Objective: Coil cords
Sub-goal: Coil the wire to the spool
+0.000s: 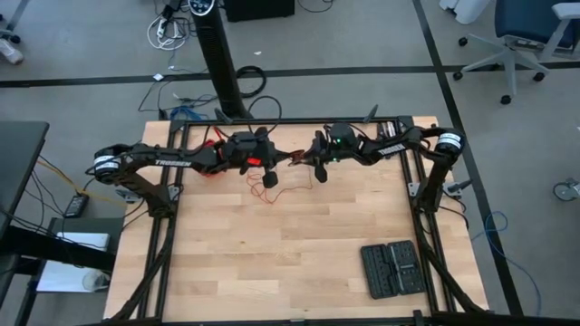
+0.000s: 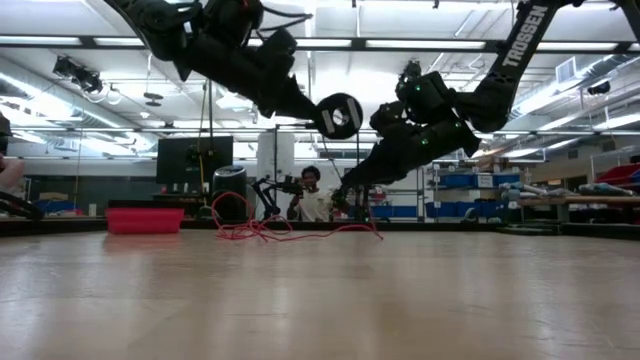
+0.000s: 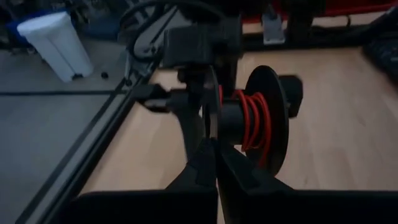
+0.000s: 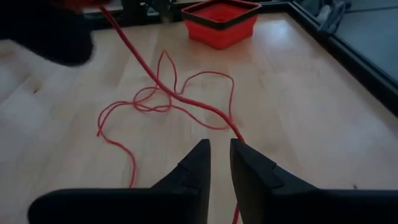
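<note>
The cord is a thin red wire. Part of it is wound on the hub point(image 3: 252, 121) of a black spool point(image 2: 340, 115), and the rest lies in loose loops point(image 4: 165, 99) on the wooden table point(image 1: 272, 263) near its far edge. My left gripper point(image 3: 214, 163) is shut on the spool above the table point(image 1: 269, 179). My right gripper point(image 4: 219, 152) hangs low over the table just right of the loops point(image 1: 319, 172), with a narrow gap between its fingers. A straight run of wire point(image 4: 186, 99) leads from the spool's side down to it. My left gripper pinches the rim of the spool's thin near flange point(image 3: 211, 134) between its two fingers. It comes from the table's left, slanting a little downward. The spool is lifted clear of the table with its flanges upright. My right gripper has the wire reaching the tip of one finger point(image 4: 244, 149) and passing out of sight behind it. I cannot tell whether it touches.
A red square box with a black rim point(image 4: 221, 22) stands at the table's far edge. A black case point(image 1: 392, 269) lies open at the near right. A person point(image 2: 312, 195) sits in the room beyond the table. Bare wood stretches toward the near edge.
</note>
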